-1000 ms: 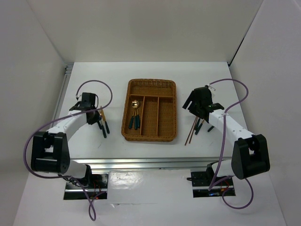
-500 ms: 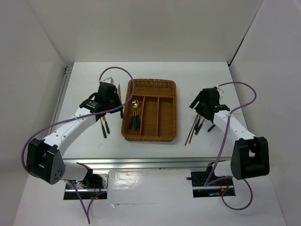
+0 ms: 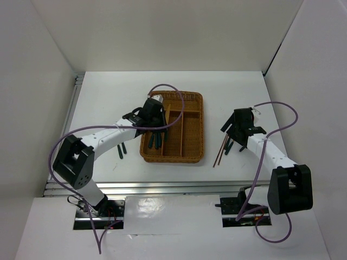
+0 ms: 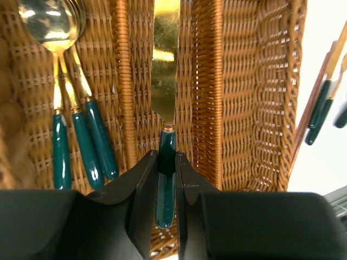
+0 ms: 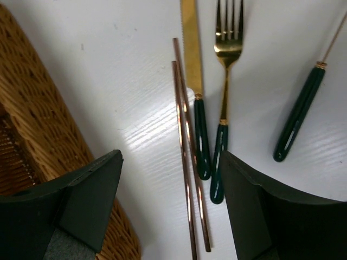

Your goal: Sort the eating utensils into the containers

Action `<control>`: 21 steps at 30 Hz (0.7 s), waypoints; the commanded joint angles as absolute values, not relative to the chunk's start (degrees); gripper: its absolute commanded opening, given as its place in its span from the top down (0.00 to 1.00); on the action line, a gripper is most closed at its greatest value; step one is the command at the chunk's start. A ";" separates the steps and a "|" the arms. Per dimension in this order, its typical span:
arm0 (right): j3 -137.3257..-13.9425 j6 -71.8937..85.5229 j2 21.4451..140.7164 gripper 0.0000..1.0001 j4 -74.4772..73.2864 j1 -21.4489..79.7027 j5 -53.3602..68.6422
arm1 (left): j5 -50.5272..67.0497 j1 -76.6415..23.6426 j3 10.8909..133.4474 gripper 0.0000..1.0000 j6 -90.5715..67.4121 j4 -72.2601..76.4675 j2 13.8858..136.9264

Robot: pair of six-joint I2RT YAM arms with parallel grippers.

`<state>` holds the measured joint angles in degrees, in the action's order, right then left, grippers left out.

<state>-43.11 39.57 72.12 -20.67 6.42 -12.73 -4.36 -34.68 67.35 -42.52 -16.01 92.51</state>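
Left tool [image 4: 165,161] is pressed together on the dark teal handle of a knife [image 4: 164,70], pinching it just behind the gold collar. The gold blade points straight ahead of the tool along the middle long slot of the wicker tray [image 4: 126,81]; whether the blade rests on the woven floor or hangs just over it cannot be told. To the left of this tool, across one wicker divider, spoons [image 4: 81,146] lie in the neighbouring long slot, three teal handles side by side and the gold bowls at the end away from the tool. Right tool [image 5: 171,158] hangs over the white table [image 5: 135,81] just beside the tray's outer wall, its fingers spread wide and gripping nothing. Under its gap lie two reddish-brown chopsticks [image 5: 184,151], close together and nearly parallel, running away from the tool. Just right of them a serrated knife [image 5: 201,141] lies alongside, its blade pointing away from the tool. A fork [image 5: 227,32] lies just beside that, tines also away, and the two teal handles end close together near the tool's right finger. Farther right a lone teal-handled piece [image 5: 301,108] lies tilted, apart from the fork, its head out of view. Seen from above, loose cutlery [image 3: 120,149] with dark handles lies on the table behind and left of the left tool, outside the tray.
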 commanded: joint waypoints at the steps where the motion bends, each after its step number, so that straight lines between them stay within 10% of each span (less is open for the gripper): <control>1: -42.63 40.96 70.75 0.20 -22.67 5.54 -16.60 | -2.46 -34.98 70.75 0.79 -43.77 -11.52 94.73; 21: -41.48 39.82 73.73 0.22 -17.84 5.54 -16.08 | -3.16 -37.18 73.21 0.68 -44.91 -12.57 105.29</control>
